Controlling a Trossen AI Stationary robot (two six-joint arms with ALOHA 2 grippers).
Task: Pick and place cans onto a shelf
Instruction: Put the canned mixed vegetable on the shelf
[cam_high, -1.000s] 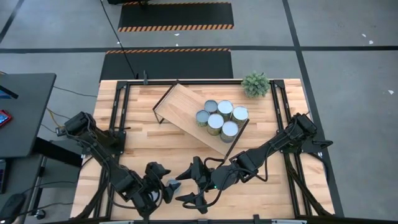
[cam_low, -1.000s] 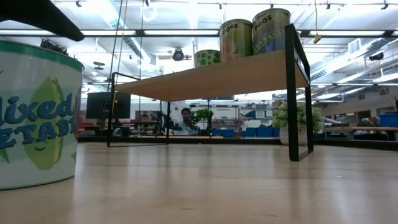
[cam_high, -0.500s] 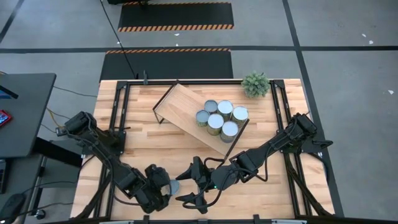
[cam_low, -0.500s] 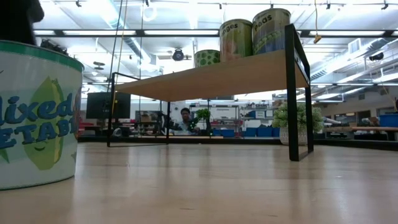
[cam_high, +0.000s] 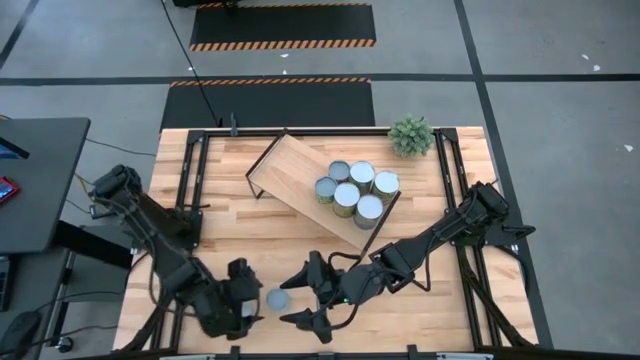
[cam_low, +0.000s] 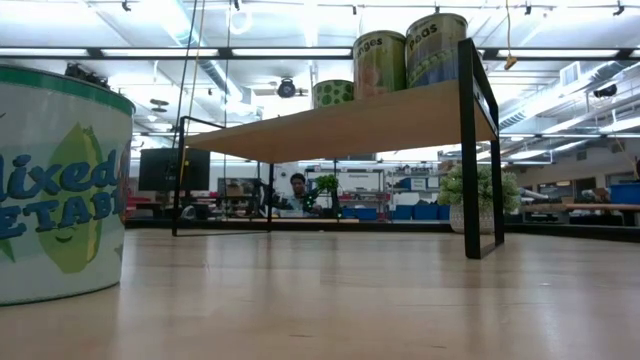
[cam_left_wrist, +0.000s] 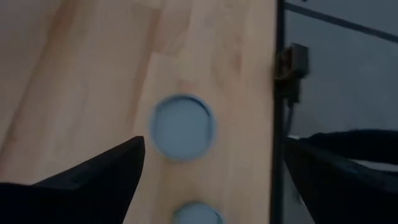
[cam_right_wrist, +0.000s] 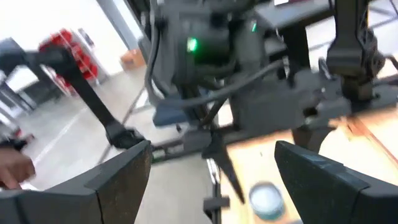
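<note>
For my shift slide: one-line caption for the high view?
Six cans on the shelf; open left claw beside a blue-topped can near the open right claw.

Two blue-grey can tops, one (cam_left_wrist: 183, 126) whole, another (cam_left_wrist: 198, 214) partly cut off, are seen on the wooden tabletop (cam_left_wrist: 93, 81) between the left gripper's (cam_left_wrist: 214, 171) spread fingers (cam_left_wrist: 99, 174).

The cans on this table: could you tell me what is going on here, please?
Several cans already stand on the shelf. One loose can sits on the tabletop between the arms; the left gripper and right gripper are both open on either side of it, neither holding it.
</note>
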